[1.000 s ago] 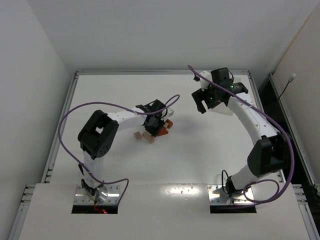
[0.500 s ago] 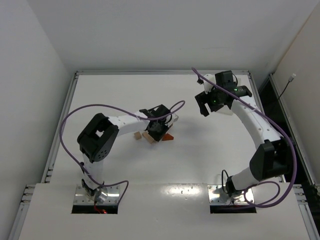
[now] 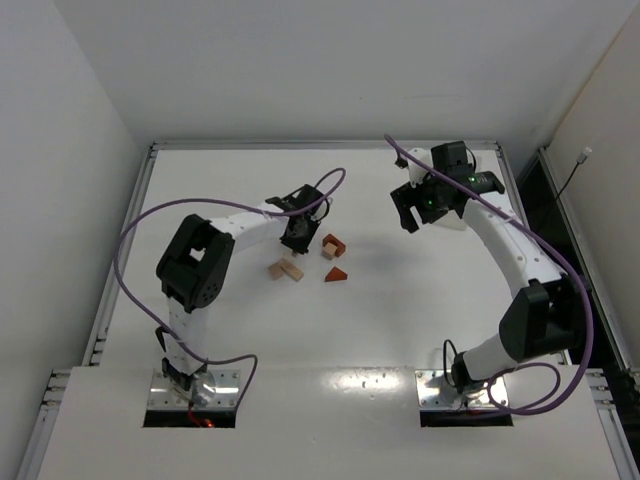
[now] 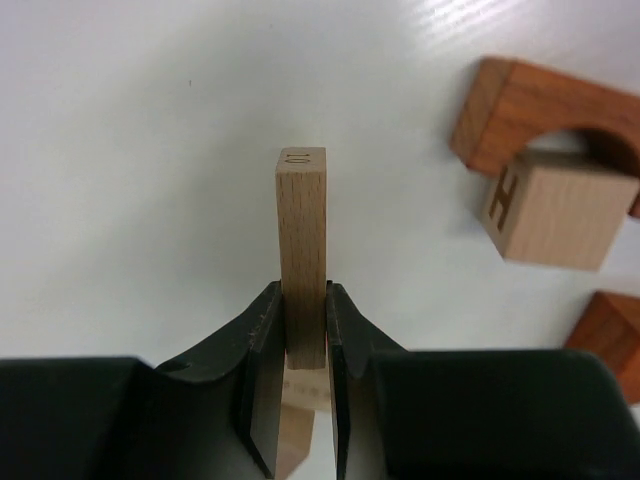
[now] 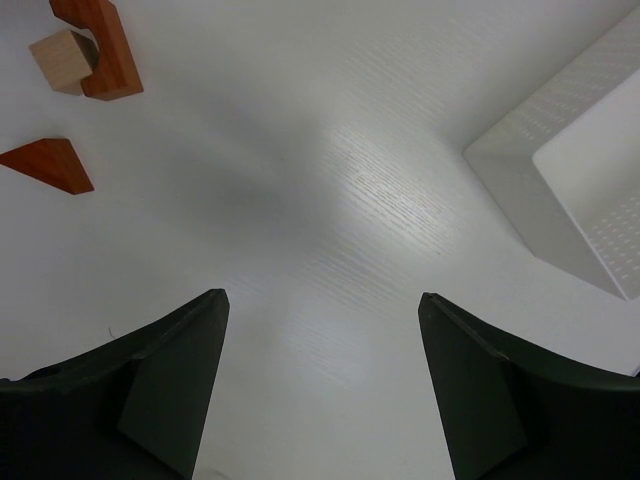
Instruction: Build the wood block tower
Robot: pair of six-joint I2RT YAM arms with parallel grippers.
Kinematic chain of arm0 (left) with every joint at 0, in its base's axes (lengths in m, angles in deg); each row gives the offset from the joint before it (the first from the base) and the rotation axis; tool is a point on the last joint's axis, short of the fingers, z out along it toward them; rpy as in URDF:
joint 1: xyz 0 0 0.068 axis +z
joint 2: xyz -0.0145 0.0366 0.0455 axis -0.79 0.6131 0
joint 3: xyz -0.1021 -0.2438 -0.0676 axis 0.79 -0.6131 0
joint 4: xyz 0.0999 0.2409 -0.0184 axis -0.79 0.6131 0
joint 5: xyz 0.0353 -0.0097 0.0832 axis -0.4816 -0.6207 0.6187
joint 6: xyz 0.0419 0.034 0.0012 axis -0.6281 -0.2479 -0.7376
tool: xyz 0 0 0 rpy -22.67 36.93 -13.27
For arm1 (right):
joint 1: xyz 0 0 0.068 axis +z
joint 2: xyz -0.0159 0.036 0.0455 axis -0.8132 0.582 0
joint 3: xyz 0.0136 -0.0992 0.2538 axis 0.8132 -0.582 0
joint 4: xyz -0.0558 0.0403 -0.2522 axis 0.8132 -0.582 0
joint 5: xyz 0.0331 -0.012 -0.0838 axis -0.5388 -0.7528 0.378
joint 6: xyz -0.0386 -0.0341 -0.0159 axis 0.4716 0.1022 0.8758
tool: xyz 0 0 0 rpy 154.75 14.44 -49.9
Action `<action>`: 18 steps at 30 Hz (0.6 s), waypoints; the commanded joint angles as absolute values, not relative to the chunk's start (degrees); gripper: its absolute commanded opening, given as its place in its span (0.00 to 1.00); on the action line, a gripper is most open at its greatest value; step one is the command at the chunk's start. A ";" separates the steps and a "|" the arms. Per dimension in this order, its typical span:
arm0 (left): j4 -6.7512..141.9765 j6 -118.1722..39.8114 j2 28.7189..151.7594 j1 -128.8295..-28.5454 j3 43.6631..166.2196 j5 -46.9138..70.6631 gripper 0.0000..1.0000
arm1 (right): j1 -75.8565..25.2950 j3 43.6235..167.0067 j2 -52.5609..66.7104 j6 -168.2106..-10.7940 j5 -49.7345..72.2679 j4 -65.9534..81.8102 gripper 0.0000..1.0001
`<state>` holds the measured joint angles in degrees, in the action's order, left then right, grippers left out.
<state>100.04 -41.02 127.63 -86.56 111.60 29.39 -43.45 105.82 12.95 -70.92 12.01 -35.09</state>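
The wood block tower's pieces lie loose on the white table. My left gripper (image 4: 303, 300) is shut on a slim tan block (image 4: 301, 220), held upright above the surface; in the top view this gripper (image 3: 298, 232) hovers just behind the loose tan pieces and left of the arch. A reddish-brown arch (image 4: 520, 100) lies flat with a tan cube (image 4: 555, 205) marked H in its opening. The reddish wedge (image 3: 336, 274) lies near it, and tan pieces (image 3: 285, 268) lie to the left. My right gripper (image 5: 322, 300) is open and holds nothing, well right of the arch (image 5: 105, 50) and wedge (image 5: 45, 163).
A white tray (image 5: 560, 190) sits just right of my right gripper. The table's raised rim (image 3: 150, 190) runs along the left and far sides. Purple cables loop over both arms.
My left gripper has drawn back and to the left from over the block cluster, carrying the slim tan block and uncovering the arch and wedge. The right gripper has hardly moved.
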 commanded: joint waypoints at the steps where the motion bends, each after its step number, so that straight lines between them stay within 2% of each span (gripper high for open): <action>1: 100.30 -40.38 131.45 -86.03 116.86 27.70 0.00 | -43.69 107.46 12.83 -71.17 10.82 -33.93 0.74; 9: 101.01 -43.11 135.86 -87.34 121.45 24.71 0.00 | -43.69 108.51 13.88 -71.17 10.82 -33.93 0.74; 18: 99.96 -44.87 132.88 -91.38 116.19 22.86 0.00 | -43.69 108.52 13.88 -71.17 10.82 -33.93 0.74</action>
